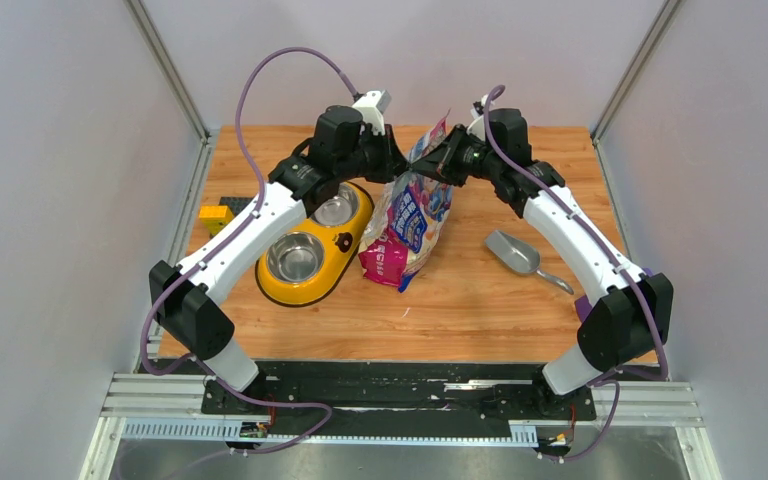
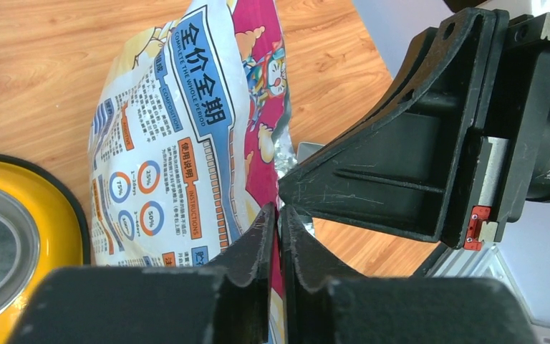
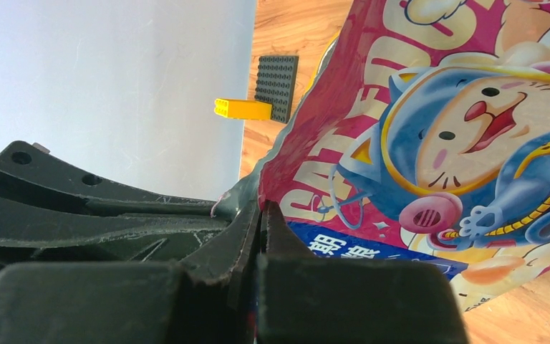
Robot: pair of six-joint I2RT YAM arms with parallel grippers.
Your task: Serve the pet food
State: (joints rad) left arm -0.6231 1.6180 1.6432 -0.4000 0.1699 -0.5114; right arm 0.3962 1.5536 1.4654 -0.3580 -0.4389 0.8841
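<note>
The pink-and-blue pet food bag (image 1: 412, 225) hangs in the middle of the table, its bottom end resting on the wood. My left gripper (image 1: 400, 160) is shut on the bag's top edge from the left; the bag's printed back (image 2: 165, 158) fills the left wrist view, and the gripper (image 2: 279, 215) pinches its edge. My right gripper (image 1: 442, 158) is shut on the same top edge from the right; in its view the gripper (image 3: 261, 211) clamps the bag's cartoon-cat front (image 3: 444, 136). The two grippers nearly touch. No kibble shows.
A yellow double-bowl feeder (image 1: 345, 242) with two steel bowls lies left of the bag. A grey scoop (image 1: 515, 252) lies to its right. A yellow block (image 1: 214, 216) and dark studded plate (image 1: 232, 205) sit at the table's left edge. Grey walls enclose the table.
</note>
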